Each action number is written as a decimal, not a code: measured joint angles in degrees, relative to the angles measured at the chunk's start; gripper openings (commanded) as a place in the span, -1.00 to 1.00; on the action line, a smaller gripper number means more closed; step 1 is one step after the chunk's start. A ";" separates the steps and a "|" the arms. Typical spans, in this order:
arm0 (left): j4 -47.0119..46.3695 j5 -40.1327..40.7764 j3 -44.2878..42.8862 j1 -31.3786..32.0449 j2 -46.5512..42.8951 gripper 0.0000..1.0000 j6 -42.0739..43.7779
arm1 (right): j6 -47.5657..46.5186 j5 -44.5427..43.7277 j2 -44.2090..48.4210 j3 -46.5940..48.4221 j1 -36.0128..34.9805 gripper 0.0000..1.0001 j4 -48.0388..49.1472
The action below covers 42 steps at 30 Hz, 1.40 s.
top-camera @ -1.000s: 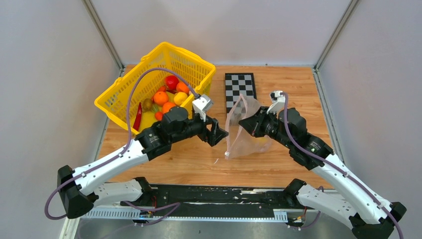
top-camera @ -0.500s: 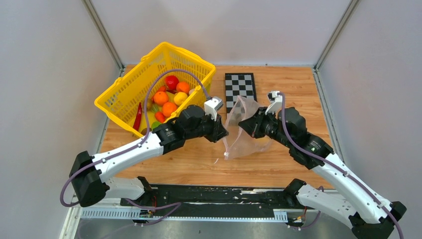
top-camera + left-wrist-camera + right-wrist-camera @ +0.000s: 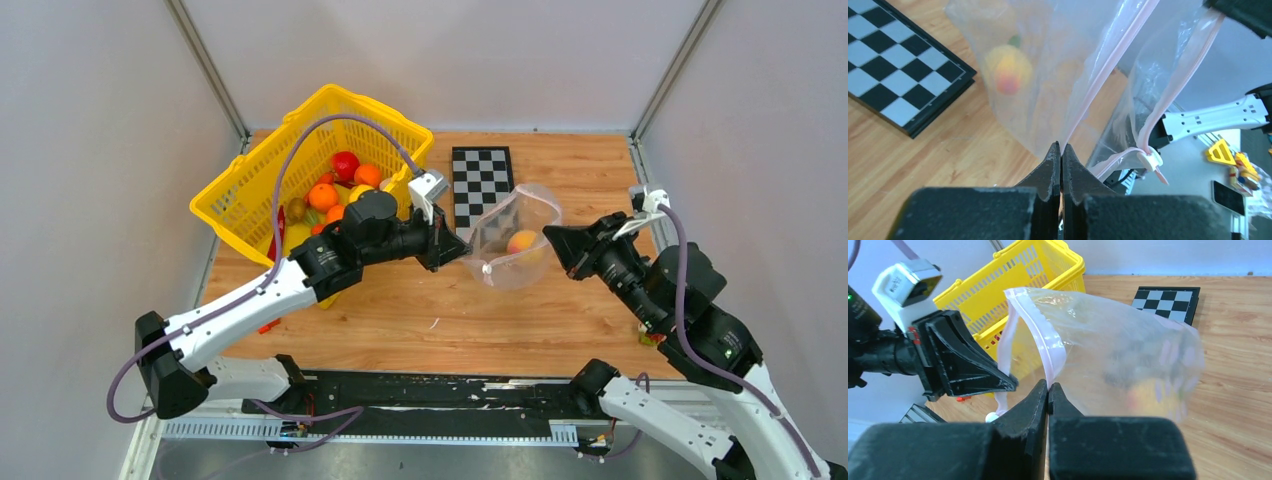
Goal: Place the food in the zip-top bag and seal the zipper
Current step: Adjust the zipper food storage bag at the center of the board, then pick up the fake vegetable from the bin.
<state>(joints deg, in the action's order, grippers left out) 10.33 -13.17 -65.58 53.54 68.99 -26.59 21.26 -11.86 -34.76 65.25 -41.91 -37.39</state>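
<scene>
**Now both pincers pinch the bag's mouth, one piece inside**

Centre frame in the top view, the zip-top bag (image 3: 510, 250) hangs between the two arms, just below the checkerboard (image 3: 482, 175). Its mouth is pulled into a wide loop. The left pincer (image 3: 1060, 150) is closed flat on one lip, with the zipper (image 3: 1108, 70) running straight into its tips. The right pincer (image 3: 1047, 390) is likewise clamped on the opposite lip. One orange-yellow piece (image 3: 523, 242) of food lies in the bag's belly. More pieces sit in the yellow basket (image 3: 235, 190) at upper left, well apart from the bag.

The bag looks thin, limp and crinkly, so it should keep no shape of its own and sag wherever it is let go. The film is probably slippery, and the thicker zipper strip is the only firm place to grip. The piece inside looks light, yet it will likely roll and tug the film if the bag tilts.

Sealing would mean bringing the two lips level and pressing along the strip from one end. With both pincers holding the mouth, neither is free to fetch more food without the opening collapsing onto the bench (image 3: 400, 310).
</scene>
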 measured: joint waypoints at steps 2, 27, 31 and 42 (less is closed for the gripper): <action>-0.85 -1.55 0.22 0.00 1.01 -1.00 -0.70 | -0.39 0.15 -0.57 1.38 0.00 -1.00 -0.72; 13.75 16.13 0.92 0.00 -0.94 1.00 4.42 | 2.16 13.05 -22.62 -0.63 0.00 -1.00 -0.55; 16.24 19.63 -1.46 -0.04 -2.99 1.00 7.34 | 3.06 13.64 -22.62 -2.12 0.00 -1.00 0.48; 19.82 20.57 -9.68 -19.54 -5.09 1.00 16.02 | 3.80 14.58 -22.01 -2.64 0.00 -1.00 1.62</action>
<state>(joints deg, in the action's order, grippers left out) 30.15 7.40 -75.26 34.00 63.90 -10.57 25.06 2.72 -56.77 62.61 -41.91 -35.77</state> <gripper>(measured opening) 0.998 0.015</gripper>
